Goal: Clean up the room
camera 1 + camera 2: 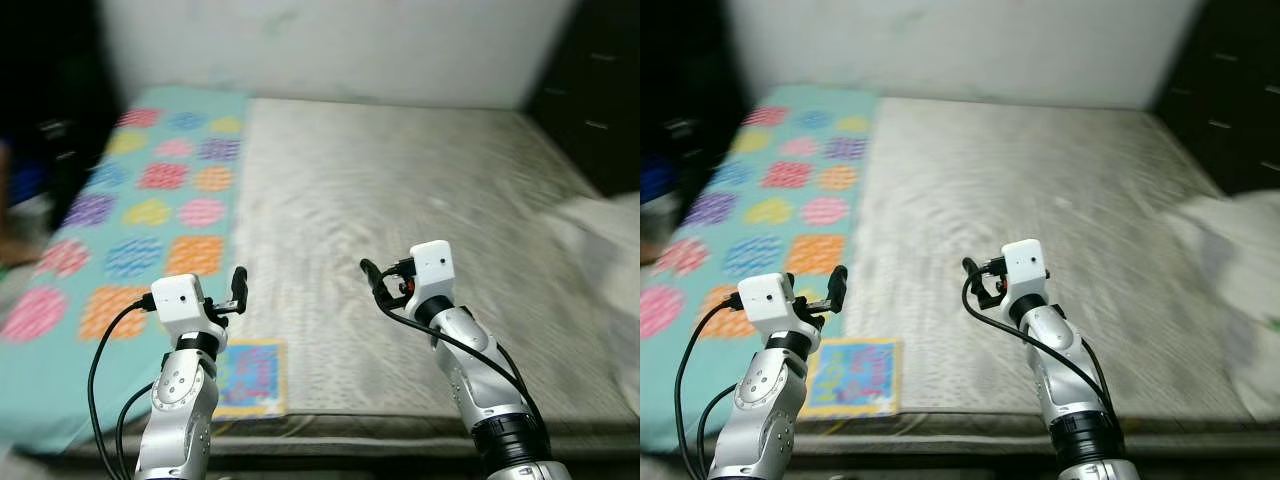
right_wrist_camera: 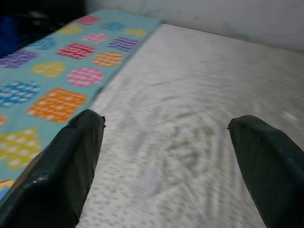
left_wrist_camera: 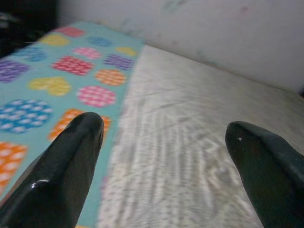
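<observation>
While both sets of jaws stand spread and empty, the left gripper (image 1: 238,285) hovers over the near edge of the bed (image 1: 400,200) at the seam of the teal blanket (image 1: 150,210), and the right gripper (image 1: 372,275) hangs above bare grey mattress. Just right of the left arm lies a small colourful square book (image 1: 250,375), flat on the bed's near edge. Far right, a white crumpled cloth (image 1: 600,250) slumps. I judge the blanket soft, light and limp; pinching a corner or its right edge should serve best.
</observation>
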Controlling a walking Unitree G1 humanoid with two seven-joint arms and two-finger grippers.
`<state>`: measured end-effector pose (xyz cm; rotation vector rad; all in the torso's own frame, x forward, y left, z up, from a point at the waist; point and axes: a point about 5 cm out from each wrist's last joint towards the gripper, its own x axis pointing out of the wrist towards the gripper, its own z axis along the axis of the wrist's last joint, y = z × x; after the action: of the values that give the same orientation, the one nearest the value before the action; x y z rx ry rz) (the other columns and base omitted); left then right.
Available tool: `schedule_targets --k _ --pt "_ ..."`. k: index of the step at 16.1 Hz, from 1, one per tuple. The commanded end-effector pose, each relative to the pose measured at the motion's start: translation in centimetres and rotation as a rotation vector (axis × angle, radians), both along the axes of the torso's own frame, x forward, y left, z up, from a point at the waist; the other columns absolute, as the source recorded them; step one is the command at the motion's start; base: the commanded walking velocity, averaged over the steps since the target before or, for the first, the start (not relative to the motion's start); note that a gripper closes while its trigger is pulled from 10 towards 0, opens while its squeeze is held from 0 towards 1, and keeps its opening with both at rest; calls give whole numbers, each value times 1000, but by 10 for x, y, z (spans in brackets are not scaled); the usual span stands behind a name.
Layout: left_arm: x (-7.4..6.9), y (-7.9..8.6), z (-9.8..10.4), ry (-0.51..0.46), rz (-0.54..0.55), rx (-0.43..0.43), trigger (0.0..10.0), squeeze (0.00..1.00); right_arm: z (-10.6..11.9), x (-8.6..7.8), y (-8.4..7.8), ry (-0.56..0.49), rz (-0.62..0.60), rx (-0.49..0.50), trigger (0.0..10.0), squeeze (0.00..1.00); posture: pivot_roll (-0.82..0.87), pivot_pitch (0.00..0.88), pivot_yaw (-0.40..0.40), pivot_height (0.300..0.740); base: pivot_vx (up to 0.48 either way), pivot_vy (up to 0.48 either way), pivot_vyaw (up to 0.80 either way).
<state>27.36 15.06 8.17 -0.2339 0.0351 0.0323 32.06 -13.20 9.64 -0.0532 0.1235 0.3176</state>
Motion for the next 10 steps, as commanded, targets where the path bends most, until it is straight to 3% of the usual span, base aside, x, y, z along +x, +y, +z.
schedule_targets --k 1,10 --pt "1 -3 0 11 -3 -1 10000 0 1 0 -1 -8 -4 -8 10000 0 -113 40 -45 740 0 0 456" --pt "-3 -2 1 9 -6 -3 10000 0 -4 -7 2 17 -17 28 10000 0 -106 80 -39 740 0 0 0"
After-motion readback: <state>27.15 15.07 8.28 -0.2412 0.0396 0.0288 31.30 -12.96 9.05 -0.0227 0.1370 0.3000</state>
